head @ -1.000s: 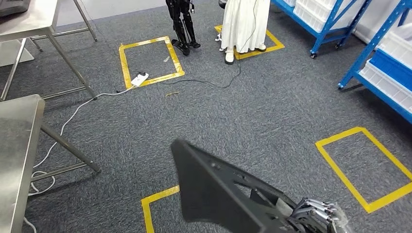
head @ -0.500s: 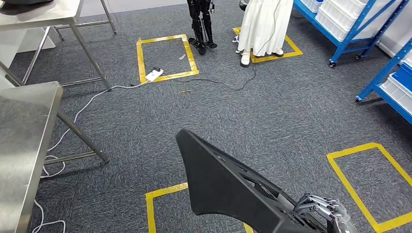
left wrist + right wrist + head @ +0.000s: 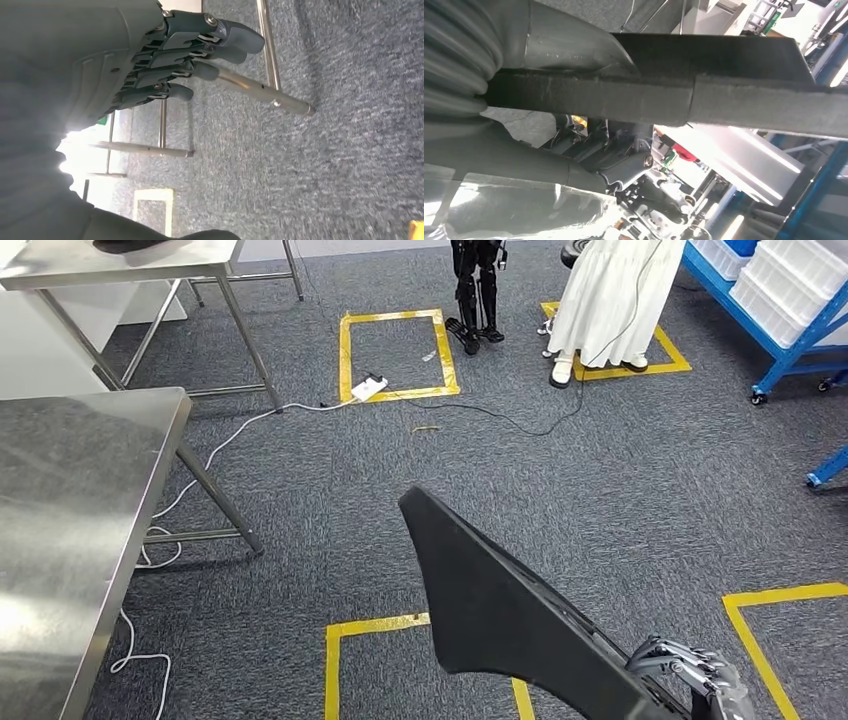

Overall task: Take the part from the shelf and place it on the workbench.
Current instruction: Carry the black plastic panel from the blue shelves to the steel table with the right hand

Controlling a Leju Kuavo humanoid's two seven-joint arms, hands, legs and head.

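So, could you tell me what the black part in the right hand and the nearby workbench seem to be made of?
Black part: looks like matte plastic or composite; dull, no glare, grainy edge in the right wrist view. Hard to be sure.
Workbench: likely brushed stainless steel; silvery, softly reflective top, metal tube legs.
Right hand holds the part.

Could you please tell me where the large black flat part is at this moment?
In the head view, the large black flat part is held low on the right by the robot's right hand, above the grey carpet, right of the steel workbench.

part point(image 3: 510, 615) lower end cut off, right hand point(image 3: 700, 680) partly cropped
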